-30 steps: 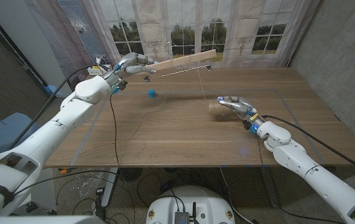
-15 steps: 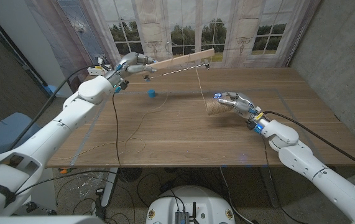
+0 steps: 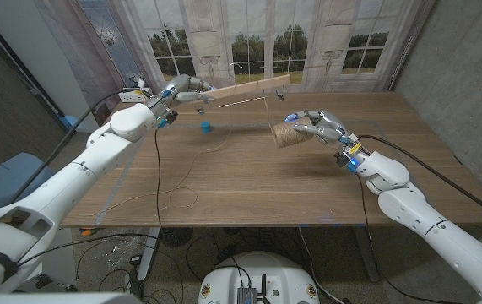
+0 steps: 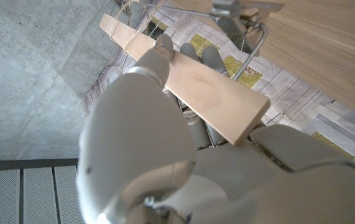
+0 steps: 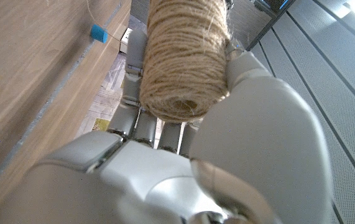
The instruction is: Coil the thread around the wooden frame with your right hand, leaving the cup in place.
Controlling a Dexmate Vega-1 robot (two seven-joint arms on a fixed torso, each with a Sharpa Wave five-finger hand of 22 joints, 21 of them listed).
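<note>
the right hand [image 3: 316,127] wraps its fingers [image 5: 141,99] around a light, fuzzy spool of twine [image 3: 284,136] off the counter, its limp thread [image 3: 266,111] rising to the stiff wooden frame [image 3: 245,88] pinched by the left hand's [image 3: 180,89] fingers; best held by its middle.

One wooden frame [image 3: 245,85], gripped in the left hand [image 3: 183,87]. One spool of thread [image 3: 284,135], held in the right hand [image 3: 319,127]. One small blue cup [image 3: 206,127], near the left hand. Two hands, one table [image 3: 249,181].
</note>
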